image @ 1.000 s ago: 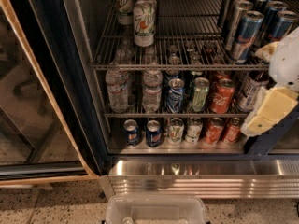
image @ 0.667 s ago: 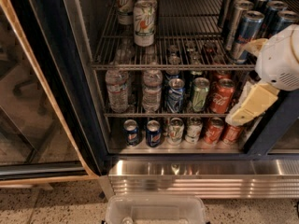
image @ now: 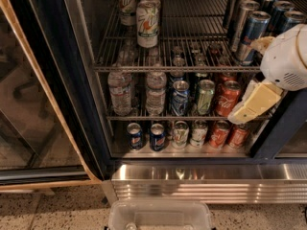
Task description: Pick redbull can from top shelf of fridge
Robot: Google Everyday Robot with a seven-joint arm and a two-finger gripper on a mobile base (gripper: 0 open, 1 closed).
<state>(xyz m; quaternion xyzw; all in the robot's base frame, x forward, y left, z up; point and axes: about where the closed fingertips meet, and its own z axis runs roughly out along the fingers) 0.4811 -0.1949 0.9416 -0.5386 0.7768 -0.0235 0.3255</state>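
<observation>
The fridge [image: 206, 181] stands open in front of me. Its top shelf [image: 192, 32] is a wire rack. At its right end stand slim blue-and-silver redbull cans. The front redbull can [image: 253, 32] shows a red logo, and more stand behind it [image: 288, 20]. Plainer silver-grey slim cans [image: 238, 16] stand just left of them. My gripper [image: 254, 102], cream-coloured on a white wrist [image: 288, 56], hangs at the fridge's right edge. It is in front of the middle shelf, just below and right of the front redbull can, and it holds nothing that I can see.
White-green tall cans [image: 147, 18] stand at the top shelf's left. Water bottles [image: 120, 90] and soda cans [image: 180, 97] fill the middle shelf, with red cola cans [image: 226, 97] by the gripper. The glass door [image: 38, 90] is swung open at left. A clear plastic bin [image: 160, 214] sits below.
The arm has moved a little left from the right edge, so the gripper now lies closer to the right end of the shelves.
</observation>
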